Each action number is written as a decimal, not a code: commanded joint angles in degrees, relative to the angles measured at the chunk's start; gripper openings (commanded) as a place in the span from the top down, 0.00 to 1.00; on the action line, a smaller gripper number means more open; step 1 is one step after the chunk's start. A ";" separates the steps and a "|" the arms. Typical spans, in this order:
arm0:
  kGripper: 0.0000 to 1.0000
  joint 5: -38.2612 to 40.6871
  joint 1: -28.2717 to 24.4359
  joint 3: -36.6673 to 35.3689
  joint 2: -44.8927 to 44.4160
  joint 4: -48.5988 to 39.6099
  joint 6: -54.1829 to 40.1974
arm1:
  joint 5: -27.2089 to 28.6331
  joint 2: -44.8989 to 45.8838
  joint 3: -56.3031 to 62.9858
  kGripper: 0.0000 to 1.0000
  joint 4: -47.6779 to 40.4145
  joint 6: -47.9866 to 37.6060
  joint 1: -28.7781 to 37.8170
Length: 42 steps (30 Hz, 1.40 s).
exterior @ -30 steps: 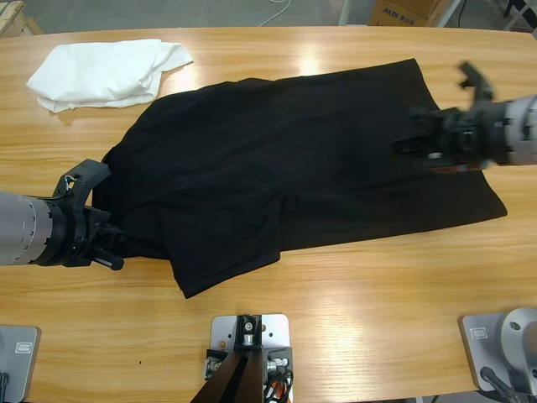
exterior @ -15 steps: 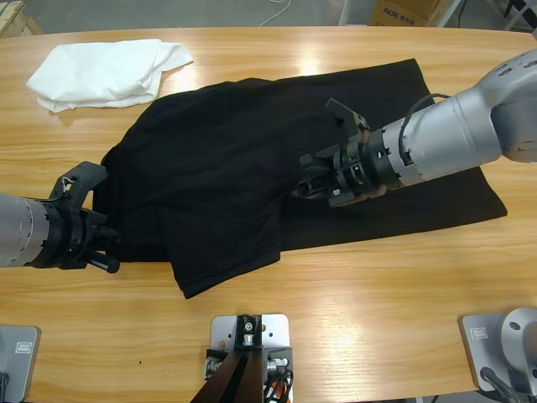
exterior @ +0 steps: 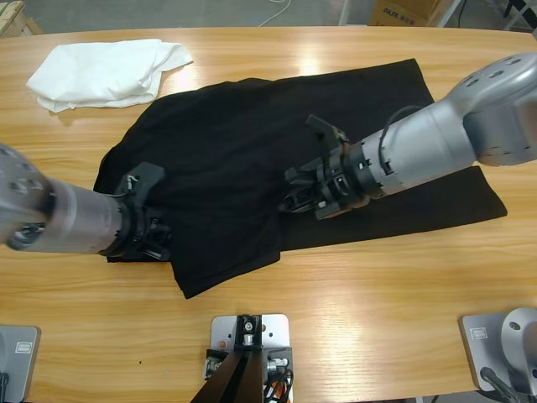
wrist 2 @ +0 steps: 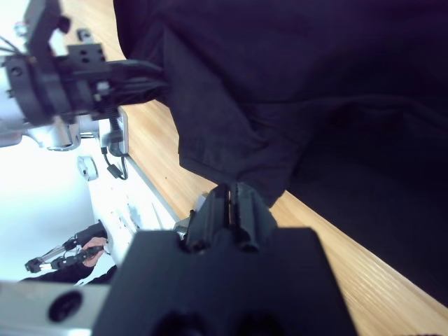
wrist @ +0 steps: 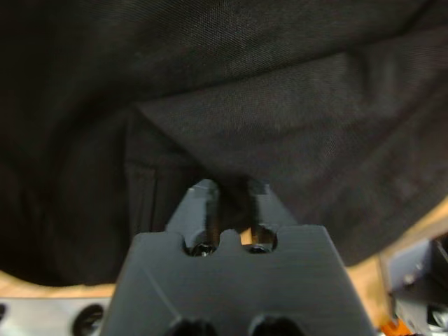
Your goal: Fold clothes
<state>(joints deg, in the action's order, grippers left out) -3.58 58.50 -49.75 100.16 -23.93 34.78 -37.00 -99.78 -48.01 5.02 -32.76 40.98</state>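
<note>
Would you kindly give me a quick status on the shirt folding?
Left gripper at the black T-shirt's near-left edge, jaws slightly apart. Right gripper mid-shirt, jaws shut. Shirt rumpled. White garment clear, far left.

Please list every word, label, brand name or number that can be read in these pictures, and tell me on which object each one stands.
"AUX", followed by characters too small to read: on the brown cardboard box behind the far edge of the long wooden table.
No text is readable on the large black T-shirt, on the folded white garment or on either gripper.
</note>
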 commanded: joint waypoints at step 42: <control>1.00 0.59 0.47 4.10 3.55 1.61 3.81 | 5.69 -12.97 -4.53 1.00 -0.08 0.38 3.40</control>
<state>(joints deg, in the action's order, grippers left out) -3.58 58.51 -47.96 102.58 -22.46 37.83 -34.24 -109.85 -52.83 4.62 -32.76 43.51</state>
